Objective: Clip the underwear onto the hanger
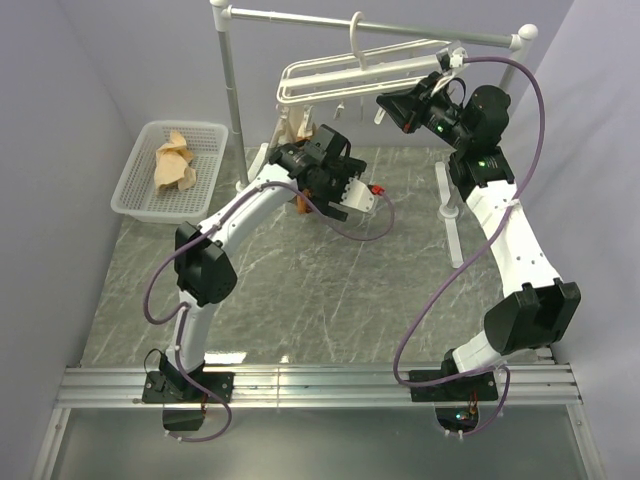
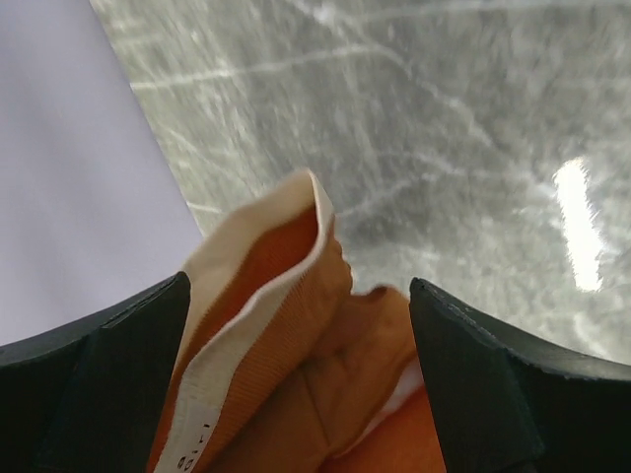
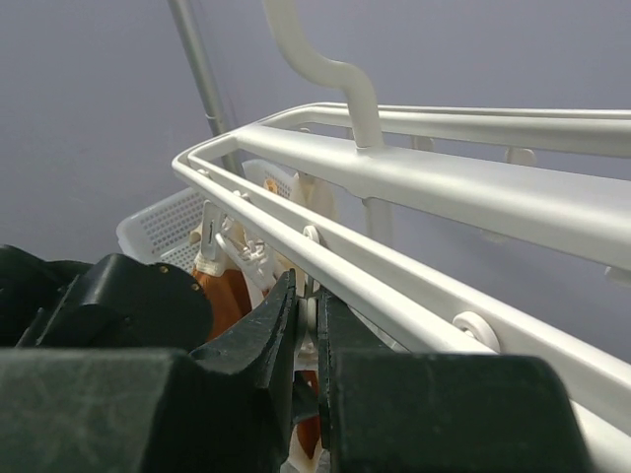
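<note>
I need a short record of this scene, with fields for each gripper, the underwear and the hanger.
left gripper: open, fingers either side of the underwear, not clamping
right gripper: shut on a clip of the hanger
underwear: rust-orange, pale waistband, hangs under the hanger's left end
hanger: white, hooked on the grey rail
basket: white, holds tan cloth

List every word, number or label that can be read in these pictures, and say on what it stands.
Nothing can be read.
Small dark marks are printed on the pale waistband of the underwear, but they are too blurred to read.
</note>
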Controlling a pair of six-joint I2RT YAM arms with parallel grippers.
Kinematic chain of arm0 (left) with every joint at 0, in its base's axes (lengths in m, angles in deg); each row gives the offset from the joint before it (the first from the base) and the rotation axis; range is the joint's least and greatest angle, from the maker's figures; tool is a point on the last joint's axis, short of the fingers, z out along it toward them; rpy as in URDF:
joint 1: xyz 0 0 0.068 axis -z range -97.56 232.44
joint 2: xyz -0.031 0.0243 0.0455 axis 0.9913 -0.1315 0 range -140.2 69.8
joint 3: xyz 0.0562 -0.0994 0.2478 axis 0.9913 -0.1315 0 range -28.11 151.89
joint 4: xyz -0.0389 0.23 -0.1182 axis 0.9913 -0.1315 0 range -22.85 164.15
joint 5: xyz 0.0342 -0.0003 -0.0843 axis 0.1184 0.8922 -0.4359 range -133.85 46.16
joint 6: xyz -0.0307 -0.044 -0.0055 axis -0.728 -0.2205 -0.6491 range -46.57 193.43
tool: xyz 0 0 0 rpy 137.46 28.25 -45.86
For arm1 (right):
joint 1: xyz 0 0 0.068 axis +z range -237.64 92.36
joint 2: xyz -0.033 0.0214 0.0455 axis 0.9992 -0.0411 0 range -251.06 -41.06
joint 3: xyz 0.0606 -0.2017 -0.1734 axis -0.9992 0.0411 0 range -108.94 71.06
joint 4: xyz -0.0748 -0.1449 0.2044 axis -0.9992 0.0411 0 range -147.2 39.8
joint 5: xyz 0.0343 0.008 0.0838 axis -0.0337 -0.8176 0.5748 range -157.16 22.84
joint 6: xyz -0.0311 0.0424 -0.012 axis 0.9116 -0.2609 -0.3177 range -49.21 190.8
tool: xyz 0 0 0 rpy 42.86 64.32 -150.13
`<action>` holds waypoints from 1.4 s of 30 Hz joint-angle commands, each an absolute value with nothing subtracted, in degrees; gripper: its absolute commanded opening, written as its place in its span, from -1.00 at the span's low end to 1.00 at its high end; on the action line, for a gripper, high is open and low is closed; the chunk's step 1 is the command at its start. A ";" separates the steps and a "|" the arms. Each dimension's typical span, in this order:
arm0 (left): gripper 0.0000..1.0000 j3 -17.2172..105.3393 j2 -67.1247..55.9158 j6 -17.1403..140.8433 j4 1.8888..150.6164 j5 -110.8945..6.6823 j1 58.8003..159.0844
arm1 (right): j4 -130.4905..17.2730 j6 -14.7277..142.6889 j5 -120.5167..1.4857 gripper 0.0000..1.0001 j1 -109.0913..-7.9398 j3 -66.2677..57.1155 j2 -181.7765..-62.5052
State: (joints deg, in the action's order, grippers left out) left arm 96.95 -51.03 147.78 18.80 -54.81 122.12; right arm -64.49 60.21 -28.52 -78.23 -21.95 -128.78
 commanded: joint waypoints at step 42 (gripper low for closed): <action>0.78 97.74 -46.47 153.59 22.65 -63.27 118.21 | -65.55 59.90 -27.61 -1.00 -77.62 -20.44 -126.58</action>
State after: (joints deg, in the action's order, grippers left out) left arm 95.96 -48.30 152.45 21.40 -61.12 117.93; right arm -64.93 60.18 -28.72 -78.23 -21.15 -128.37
